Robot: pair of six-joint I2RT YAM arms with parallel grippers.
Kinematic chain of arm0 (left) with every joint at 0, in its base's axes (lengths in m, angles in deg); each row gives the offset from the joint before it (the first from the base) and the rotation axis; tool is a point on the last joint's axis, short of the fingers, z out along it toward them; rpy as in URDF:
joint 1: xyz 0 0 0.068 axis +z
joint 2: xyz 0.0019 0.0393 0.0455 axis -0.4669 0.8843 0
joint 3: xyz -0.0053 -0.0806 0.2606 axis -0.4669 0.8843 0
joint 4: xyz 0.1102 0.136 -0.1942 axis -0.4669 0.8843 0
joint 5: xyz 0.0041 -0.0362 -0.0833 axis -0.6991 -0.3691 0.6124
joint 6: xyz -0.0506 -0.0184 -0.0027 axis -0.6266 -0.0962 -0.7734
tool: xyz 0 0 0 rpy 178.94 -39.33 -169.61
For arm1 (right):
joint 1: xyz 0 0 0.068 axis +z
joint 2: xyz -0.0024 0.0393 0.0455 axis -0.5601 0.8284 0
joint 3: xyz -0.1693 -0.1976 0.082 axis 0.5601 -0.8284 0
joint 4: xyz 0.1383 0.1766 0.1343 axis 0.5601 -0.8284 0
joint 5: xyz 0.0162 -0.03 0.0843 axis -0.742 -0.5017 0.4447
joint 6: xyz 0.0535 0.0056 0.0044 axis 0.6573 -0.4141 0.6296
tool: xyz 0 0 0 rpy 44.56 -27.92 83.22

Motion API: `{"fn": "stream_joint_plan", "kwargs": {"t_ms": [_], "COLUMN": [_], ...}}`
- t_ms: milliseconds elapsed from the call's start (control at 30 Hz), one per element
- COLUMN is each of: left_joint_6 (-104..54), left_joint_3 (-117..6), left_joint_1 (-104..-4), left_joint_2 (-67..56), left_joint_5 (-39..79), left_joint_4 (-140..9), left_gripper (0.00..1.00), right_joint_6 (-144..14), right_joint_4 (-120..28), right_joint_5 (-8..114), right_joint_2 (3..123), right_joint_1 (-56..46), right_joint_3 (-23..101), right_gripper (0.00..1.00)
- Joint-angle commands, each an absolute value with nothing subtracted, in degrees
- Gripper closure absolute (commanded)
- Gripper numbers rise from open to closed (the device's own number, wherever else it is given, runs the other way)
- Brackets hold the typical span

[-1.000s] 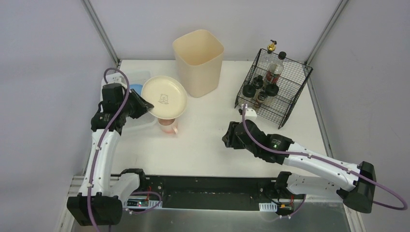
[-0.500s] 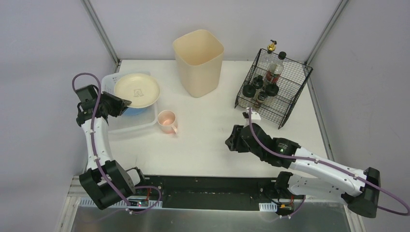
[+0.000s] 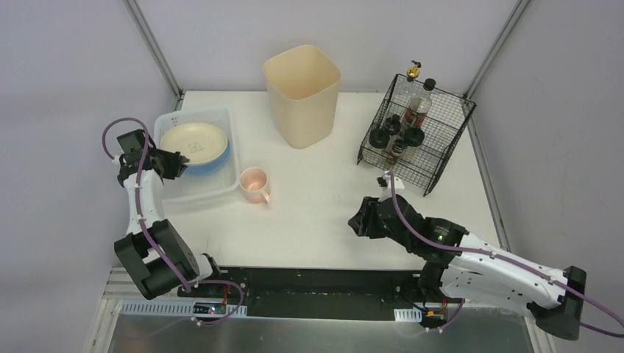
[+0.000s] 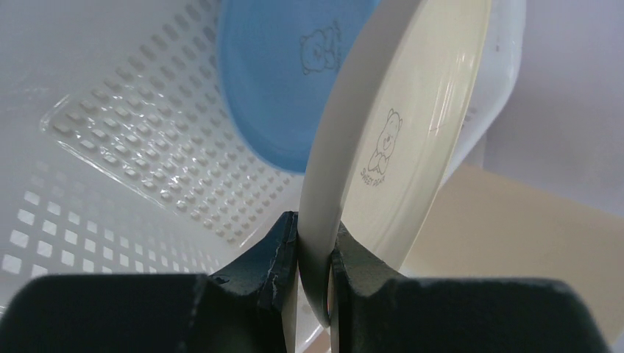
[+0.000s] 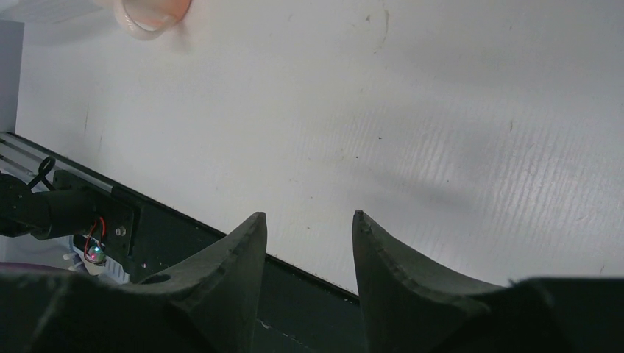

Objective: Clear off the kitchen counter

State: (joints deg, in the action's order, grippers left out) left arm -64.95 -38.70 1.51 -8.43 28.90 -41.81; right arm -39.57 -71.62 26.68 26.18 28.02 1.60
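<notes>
Step in hand: stowing the cream plate (image 4: pixel 412 125) in the white perforated basket (image 3: pixel 210 193). The left gripper (image 4: pixel 313 250) is clamped on the plate's rim, holding it tilted inside the basket over the blue plate (image 4: pixel 279 81) already lying there; I can't tell whether the two touch. The kitchen counter (image 3: pixel 316 213) sits under the basket and extends right of it. The right gripper (image 5: pixel 307 235) is well right of the basket, low over bare counter, fingers apart, holding nothing. Next, I'd say: lower the cream plate flat onto the blue one, release, and back out without dragging the basket wall. Then the pink mug (image 3: pixel 254 184), just beside the basket's right wall, looks like the next pick.
</notes>
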Motion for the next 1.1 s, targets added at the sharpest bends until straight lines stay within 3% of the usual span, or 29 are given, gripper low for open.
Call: {"fn": "stream_joint_plan", "kwargs": {"t_ms": [0, 500, 533, 600, 733, 867, 1067], "left_joint_6": [-67.7, -68.9, -68.9, -68.6, -68.2, -67.1, -65.1], "left_joint_3": [-41.2, -42.9, -43.2, -43.9, -45.8, -48.0, -51.3], "left_joint_1": [1.9, 1.1, 0.8, 0.2, -0.6, -1.9, -2.9], "left_joint_2": [-5.8, 5.7, 6.1, 6.8, 9.3, 11.7, 15.3], "left_joint_5": [22.8, 21.2, 20.5, 19.5, 19.7, 19.7, 21.5], "left_joint_4": [-44.0, -46.5, -46.5, -46.5, -46.4, -46.5, -45.1], "left_gripper": [1.0, 1.0, 0.97, 0.78, 0.69, 0.49, 0.46], "right_joint_6": [-39.4, -35.0, -34.8, -34.3, -34.0, -33.9, -33.2], "right_joint_4": [-70.9, -66.1, -66.0, -65.9, -66.1, -66.5, -66.5], "right_joint_5": [27.9, 32.9, 32.9, 33.0, 33.0, 32.7, 33.1], "right_joint_2": [23.6, 21.1, 21.0, 20.8, 20.7, 20.9, 21.5], "right_joint_1": [28.2, 28.2, 28.2, 28.2, 28.2, 28.2, 28.3], "right_joint_3": [0.3, -5.8, -6.0, -6.4, -6.2, -5.9, -5.9], "right_gripper": [0.51, 0.51, 0.51, 0.51, 0.51, 0.5, 0.5]}}
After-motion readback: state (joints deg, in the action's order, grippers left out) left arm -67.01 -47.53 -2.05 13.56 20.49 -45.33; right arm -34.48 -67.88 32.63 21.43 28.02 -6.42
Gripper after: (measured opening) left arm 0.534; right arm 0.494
